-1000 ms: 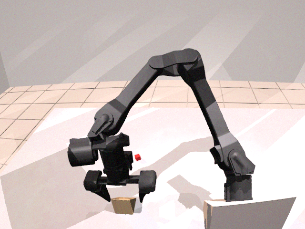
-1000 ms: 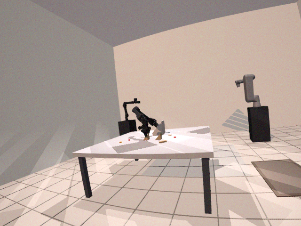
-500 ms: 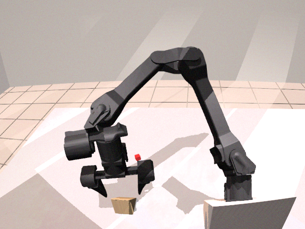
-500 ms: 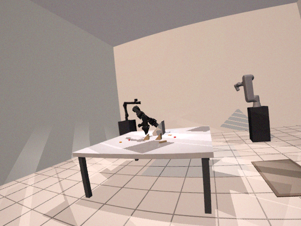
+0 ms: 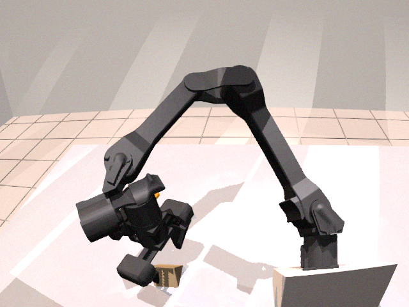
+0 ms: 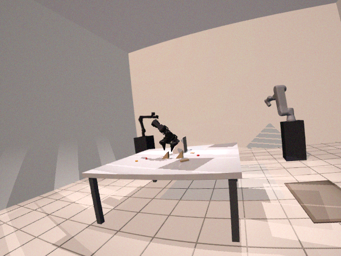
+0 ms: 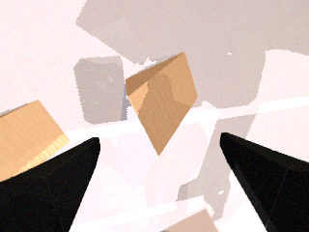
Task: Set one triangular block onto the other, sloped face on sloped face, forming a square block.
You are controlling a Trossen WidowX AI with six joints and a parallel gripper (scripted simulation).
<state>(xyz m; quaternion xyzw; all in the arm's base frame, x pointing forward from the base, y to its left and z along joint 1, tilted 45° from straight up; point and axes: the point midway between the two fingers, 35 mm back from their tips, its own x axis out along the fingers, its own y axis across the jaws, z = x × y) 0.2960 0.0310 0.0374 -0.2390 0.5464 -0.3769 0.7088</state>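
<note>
Two wooden triangular blocks stand apart on the table. One block (image 6: 166, 156) is at the left in the exterior view, and the other block (image 6: 180, 154) is to its right. The wrist view shows one block (image 7: 169, 99) ahead between the finger lines, turned at an angle, and one block (image 7: 29, 137) at the left edge, partly behind a finger. The top view shows only one block (image 5: 170, 275), partly covered by a finger. My gripper (image 5: 167, 263) (image 6: 168, 150) (image 7: 160, 140) is wide open and empty, tilted above the blocks.
A large pale slab (image 5: 337, 285) (image 6: 184, 144) stands near the arm's base. A tan bar (image 6: 184, 159) lies near the right block. Small red pieces (image 6: 197, 154) and orange pieces (image 6: 136, 160) are scattered on the table (image 6: 214, 168). Other arms stand on black pedestals beyond.
</note>
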